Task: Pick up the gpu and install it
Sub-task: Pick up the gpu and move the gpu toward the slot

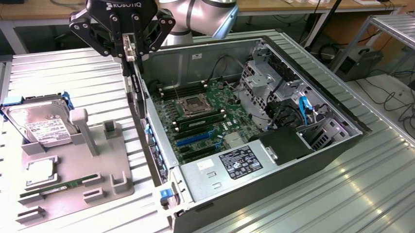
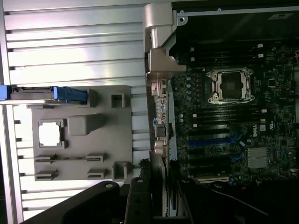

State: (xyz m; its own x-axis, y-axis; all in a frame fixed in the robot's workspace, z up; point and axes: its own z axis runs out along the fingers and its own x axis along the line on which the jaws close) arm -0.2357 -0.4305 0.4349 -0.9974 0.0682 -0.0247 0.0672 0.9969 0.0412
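gripper (image 2: 158, 198) clamped on the card (image 2: 160, 116), seen edge-on, silver bracket (image 2: 159, 42) at the far end, hanging between the gray tray (image 2: 103, 140) and the motherboard (image 2: 219, 135). blue-edged drive (image 2: 46, 92) on edge in that tray.

We count one tool (image 1: 130, 56), one gpu (image 1: 135, 97), one open case (image 1: 311, 162) with one motherboard (image 1: 214, 94), one CPU socket (image 1: 194, 105) and one power supply (image 1: 240, 162), and on the worktop (image 1: 71, 73) one grey tray (image 1: 97, 179) bearing one hard drive (image 1: 42, 124), one RAM stick (image 1: 55, 188) and one chip (image 1: 40, 168).

Case wall (image 1: 154, 150) beside gpu (image 1: 135, 87), slots (image 1: 194, 140) clear
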